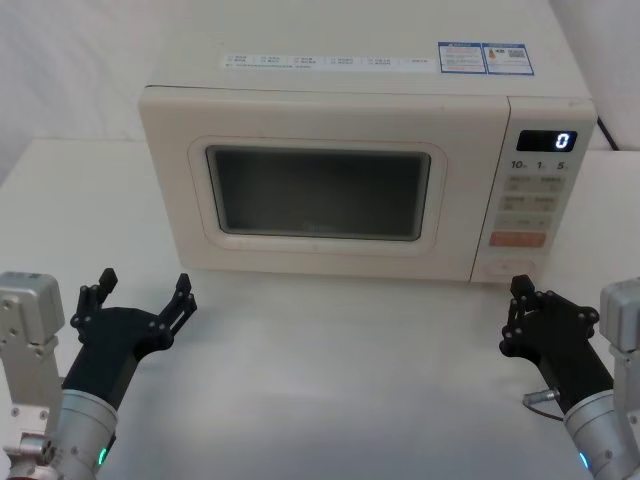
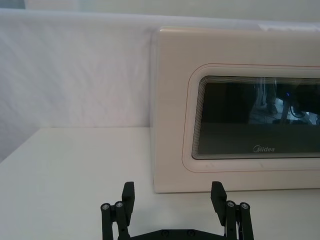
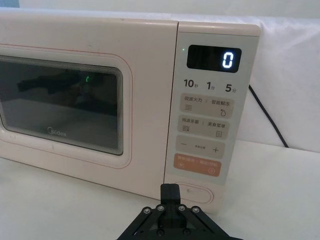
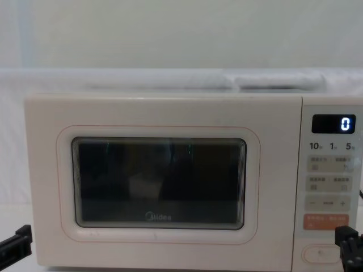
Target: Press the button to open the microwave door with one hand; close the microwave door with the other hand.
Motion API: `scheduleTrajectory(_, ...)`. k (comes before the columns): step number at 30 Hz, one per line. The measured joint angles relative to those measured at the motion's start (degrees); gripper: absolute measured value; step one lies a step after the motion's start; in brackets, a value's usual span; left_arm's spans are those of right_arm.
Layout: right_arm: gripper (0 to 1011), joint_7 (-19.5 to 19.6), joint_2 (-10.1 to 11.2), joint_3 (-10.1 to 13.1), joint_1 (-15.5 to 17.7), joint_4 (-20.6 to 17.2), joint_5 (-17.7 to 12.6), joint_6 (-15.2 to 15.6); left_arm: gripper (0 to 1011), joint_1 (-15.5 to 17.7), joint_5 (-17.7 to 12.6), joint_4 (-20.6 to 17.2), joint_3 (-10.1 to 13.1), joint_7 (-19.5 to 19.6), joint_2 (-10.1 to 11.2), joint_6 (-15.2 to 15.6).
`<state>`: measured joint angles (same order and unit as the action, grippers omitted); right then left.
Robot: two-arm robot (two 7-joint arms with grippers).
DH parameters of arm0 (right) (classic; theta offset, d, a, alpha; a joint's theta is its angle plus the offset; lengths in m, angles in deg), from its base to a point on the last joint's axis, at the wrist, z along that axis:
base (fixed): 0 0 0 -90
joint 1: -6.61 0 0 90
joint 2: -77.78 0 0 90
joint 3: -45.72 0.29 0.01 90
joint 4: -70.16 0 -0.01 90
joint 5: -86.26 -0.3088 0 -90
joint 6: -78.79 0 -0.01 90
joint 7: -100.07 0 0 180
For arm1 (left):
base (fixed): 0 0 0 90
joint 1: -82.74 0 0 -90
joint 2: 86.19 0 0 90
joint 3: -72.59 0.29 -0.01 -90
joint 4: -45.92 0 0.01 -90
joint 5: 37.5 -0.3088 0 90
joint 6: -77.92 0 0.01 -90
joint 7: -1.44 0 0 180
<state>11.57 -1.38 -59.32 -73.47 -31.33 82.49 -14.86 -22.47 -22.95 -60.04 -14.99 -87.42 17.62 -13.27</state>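
— Sitting at the foot of the control panel (image 3: 212, 117), the button (image 3: 196, 194) is seen as a wide cream pill under the orange key (image 3: 198, 165). Where is the right gripper (image 1: 522, 291) placed against it?

— It is held just in front of the button and a little below it, apart from it in the head view. From the right wrist view, the tips are seen pinched together into one black point just under the button's left end; whether the panel is touched cannot be told. In the chest view the gripper is seen at the lower right, beside the button.

— And the microwave door (image 1: 318, 184)?

— It is shown shut, flush with the cream body of the microwave (image 1: 360, 80), to the left of the panel. Its dark window carries the grey Midea logo (image 2: 264, 148) along the lower edge, and a lit "0" is shown on the display (image 3: 214, 59).

— How is the left gripper (image 1: 145, 292) set?

— It is held low over the white table (image 1: 330, 390), in front of the door's lower left corner and well apart from it. Its fingers (image 2: 127, 196) are spread wide with nothing between them. A black cable (image 3: 267, 116) is seen running behind the microwave on the right.
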Motion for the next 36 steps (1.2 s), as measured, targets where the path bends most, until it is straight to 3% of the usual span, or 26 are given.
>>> scheduleTrajectory(13, 0, -0.3, -0.3, 0.3, 0.0, 0.1, 0.0, 0.1, 1001, 0.0, 0.0, 0.0, 0.0, 0.0, 0.0, 0.0)
scheduleTrajectory(25, 0, -1.9, -3.1, 2.4, -0.5, 2.5, -0.5, 1.2, 1001, 0.0, 0.0, 0.0, 0.0, 0.0, 0.0, 0.0)
scheduleTrajectory(36, 0, -3.6, -5.8, 3.7, -4.0, 7.8, -1.0, 1.9, 1001, 0.0, 0.0, 0.0, 0.0, 0.0, 0.0, 0.0)
